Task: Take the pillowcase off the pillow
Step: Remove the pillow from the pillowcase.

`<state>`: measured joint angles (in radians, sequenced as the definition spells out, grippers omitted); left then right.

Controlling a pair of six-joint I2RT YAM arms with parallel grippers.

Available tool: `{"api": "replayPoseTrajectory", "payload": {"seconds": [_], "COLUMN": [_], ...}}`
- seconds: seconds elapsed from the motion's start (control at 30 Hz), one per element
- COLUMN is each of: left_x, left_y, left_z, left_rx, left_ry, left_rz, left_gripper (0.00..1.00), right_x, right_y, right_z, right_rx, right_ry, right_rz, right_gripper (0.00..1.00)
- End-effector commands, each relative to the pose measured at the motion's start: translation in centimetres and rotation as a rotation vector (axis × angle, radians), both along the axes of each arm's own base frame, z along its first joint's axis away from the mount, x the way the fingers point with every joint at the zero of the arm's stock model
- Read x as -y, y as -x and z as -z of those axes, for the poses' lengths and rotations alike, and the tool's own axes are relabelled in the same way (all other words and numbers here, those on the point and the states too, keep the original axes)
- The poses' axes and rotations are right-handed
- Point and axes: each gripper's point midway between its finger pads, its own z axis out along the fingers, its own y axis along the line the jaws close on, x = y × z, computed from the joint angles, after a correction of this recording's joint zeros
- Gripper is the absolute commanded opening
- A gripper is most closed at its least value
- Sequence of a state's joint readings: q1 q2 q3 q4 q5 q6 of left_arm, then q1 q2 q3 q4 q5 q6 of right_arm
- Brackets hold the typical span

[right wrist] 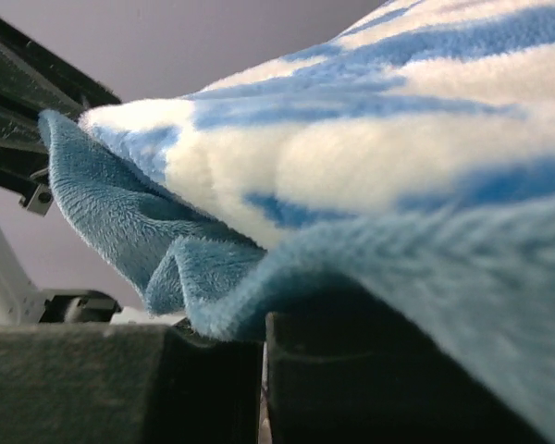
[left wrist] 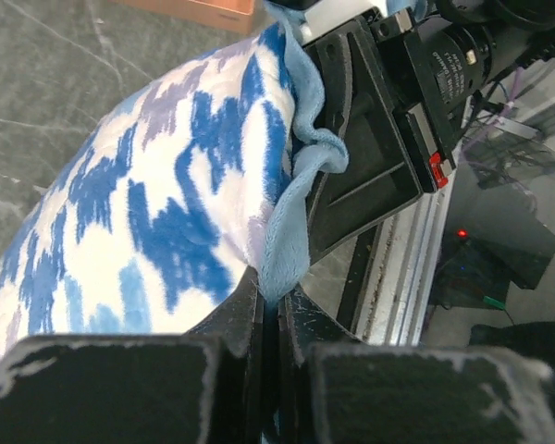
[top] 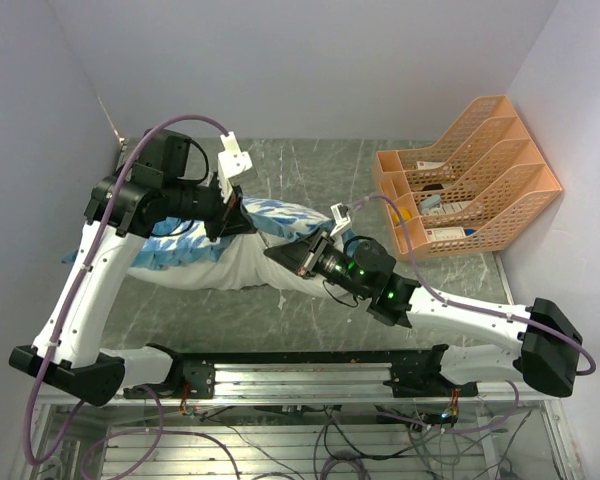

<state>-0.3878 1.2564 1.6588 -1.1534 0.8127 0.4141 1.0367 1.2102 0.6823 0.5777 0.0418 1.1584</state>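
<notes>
The pillowcase [top: 280, 215], blue-and-white print with a teal edge, covers the upper part of the white pillow [top: 235, 272] at the table's middle. My left gripper [top: 235, 218] is near its middle. In the left wrist view it [left wrist: 276, 301] is shut on the teal ruffled edge [left wrist: 291, 231], with the printed side [left wrist: 166, 203] to its left. My right gripper [top: 292, 256] is at the pillowcase's right end. In the right wrist view it [right wrist: 262, 319] is shut, with the teal edge [right wrist: 120, 203] draped over its tips, under the print [right wrist: 370, 139].
An orange file rack [top: 470, 170] with a few items stands at the back right. The grey marbled table [top: 310, 160] runs to the back wall. A metal rail [top: 310, 365] lies along the near edge. The two grippers are close together.
</notes>
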Motion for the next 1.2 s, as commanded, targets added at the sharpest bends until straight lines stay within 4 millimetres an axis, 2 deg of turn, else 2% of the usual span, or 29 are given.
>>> {"api": "replayPoseTrajectory", "payload": {"seconds": [0.0, 0.13, 0.23, 0.43, 0.53, 0.8, 0.97, 1.1, 1.17], "left_x": [-0.1, -2.8, -4.9, -7.2, -8.6, -10.0, -10.7, -11.3, -11.5], "left_y": [-0.8, -4.5, -6.7, -8.5, -9.3, -8.3, -7.5, -6.4, -5.8], "left_z": [-8.9, -11.2, -11.7, -12.5, -13.7, -20.0, -20.6, -22.2, -23.2], "left_rx": [0.326, 0.499, 0.558, 0.623, 0.675, 0.789, 0.799, 0.831, 0.847], "left_ry": [0.149, 0.126, 0.079, 0.029, 0.012, 0.121, 0.134, 0.171, 0.191], "left_rz": [-0.051, -0.311, -0.462, -0.608, -0.692, -0.779, -0.804, -0.819, -0.826], "left_gripper": [0.07, 0.07, 0.07, 0.07, 0.07, 0.07, 0.07, 0.07, 0.07], "right_x": [1.9, 1.8, 1.4, 1.1, 1.3, 3.2, 4.9, 6.5, 7.6], "right_y": [-3.4, -4.9, -5.5, -6.2, -6.6, -8.8, -10.8, -12.8, -14.3], "right_z": [6.5, 5.4, 5.3, 6.0, 6.1, 2.9, -1.0, -4.1, -4.9], "right_rx": [-0.033, -0.003, 0.007, 0.012, 0.019, 0.083, 0.143, 0.192, 0.206], "right_ry": [0.330, 0.349, 0.366, 0.407, 0.426, 0.465, 0.460, 0.467, 0.486], "right_rz": [0.135, 0.145, 0.137, 0.125, 0.121, 0.186, 0.246, 0.311, 0.348], "right_gripper": [0.00, 0.00, 0.00, 0.00, 0.00, 0.00, 0.00, 0.00, 0.00]}}
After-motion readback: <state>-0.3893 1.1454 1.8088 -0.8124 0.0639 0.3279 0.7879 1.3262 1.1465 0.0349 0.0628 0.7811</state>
